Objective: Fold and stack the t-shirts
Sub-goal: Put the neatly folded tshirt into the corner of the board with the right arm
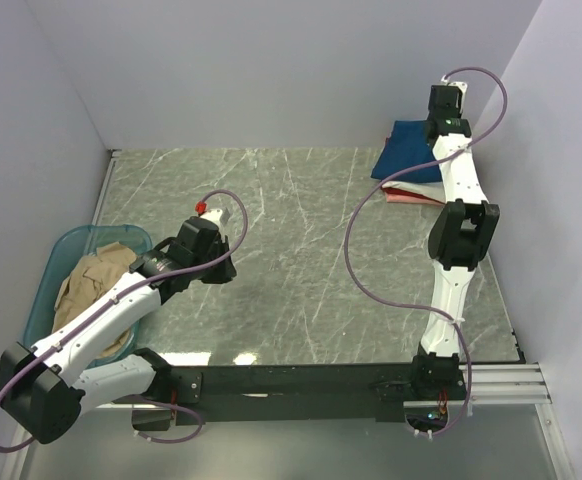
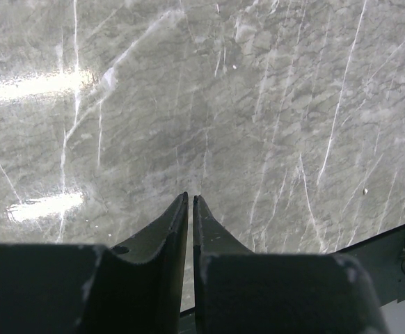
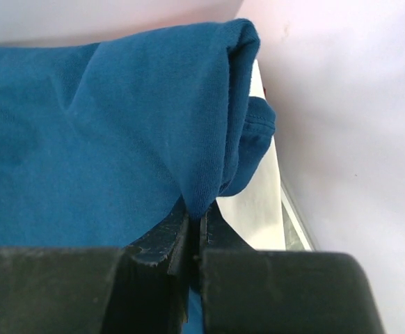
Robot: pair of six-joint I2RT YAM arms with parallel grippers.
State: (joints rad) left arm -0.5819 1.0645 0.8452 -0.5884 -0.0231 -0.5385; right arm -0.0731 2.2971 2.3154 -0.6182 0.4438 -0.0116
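Right end effector clamps one blue tee; left end effector closed, empty; one tan tee in tub.

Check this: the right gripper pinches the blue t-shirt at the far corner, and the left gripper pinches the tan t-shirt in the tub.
Wrong on the left gripper: the left wrist view shows it shut on nothing over the table, the tan t-shirt lying loose in the tub. The right gripper does pinch the blue t-shirt.

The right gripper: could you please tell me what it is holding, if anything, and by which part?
The right gripper pinches the blue t-shirt by a folded edge of cloth hanging at its side nearest the wall.
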